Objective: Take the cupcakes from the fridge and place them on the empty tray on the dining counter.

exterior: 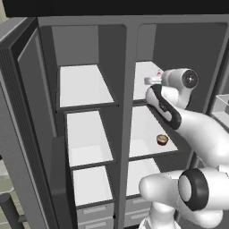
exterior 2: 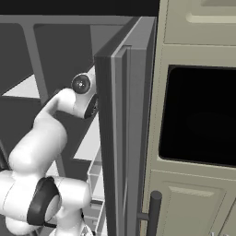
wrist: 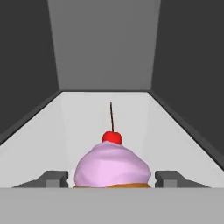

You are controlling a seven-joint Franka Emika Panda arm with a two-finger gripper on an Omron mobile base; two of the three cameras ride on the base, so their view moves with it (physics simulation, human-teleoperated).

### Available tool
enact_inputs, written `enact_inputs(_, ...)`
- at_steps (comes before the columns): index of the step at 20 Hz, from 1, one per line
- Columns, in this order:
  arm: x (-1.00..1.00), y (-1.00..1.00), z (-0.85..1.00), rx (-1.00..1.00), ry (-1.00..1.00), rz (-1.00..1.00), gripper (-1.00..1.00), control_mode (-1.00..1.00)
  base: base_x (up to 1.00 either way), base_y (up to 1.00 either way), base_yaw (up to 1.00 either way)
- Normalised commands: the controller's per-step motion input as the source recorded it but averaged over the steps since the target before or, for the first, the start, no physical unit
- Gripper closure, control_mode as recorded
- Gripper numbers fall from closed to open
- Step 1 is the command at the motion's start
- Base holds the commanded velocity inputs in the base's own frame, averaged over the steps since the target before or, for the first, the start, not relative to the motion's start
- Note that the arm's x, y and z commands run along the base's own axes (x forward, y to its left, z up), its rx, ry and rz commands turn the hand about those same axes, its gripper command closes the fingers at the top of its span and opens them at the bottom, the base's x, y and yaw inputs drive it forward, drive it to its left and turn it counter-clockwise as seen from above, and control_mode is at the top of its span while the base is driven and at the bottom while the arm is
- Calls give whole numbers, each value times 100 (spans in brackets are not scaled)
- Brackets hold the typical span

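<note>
on the right of the right base view stands a tall cream cabinet front [exterior 2: 203, 115] with a large black recessed panel [exterior 2: 199, 114] set into it. above the panel runs a plain cream band, and below it sits a framed cream door panel [exterior 2: 191, 203]. a dark round post [exterior 2: 154, 213] rises near the bottom edge in front of that cabinet. lighting is flat and even, without marked shadows.

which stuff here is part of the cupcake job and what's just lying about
Part of the job:
- cupcake with pink frosting and a cherry, between the gripper's fingertips
- fridge, doors open, white shelves
- small brown-topped item on the shelf below, possibly another cupcake

Just lying about:
- cream cabinet
- dark oven window
- dark handle
</note>
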Motion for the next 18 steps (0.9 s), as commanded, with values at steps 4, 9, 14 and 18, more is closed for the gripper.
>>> enact_inputs(4,-91,7,56,0,-1,11,100,-100,0,0,0)
enact_inputs(9,-76,25,77,-3,1,11,100,-100,0,0,0)
enact_inputs(14,-94,28,40,-10,10,4,100,-100,0,0,0)
enact_inputs(18,-100,1,-11,-7,0,0,100,-100,0,0,0)
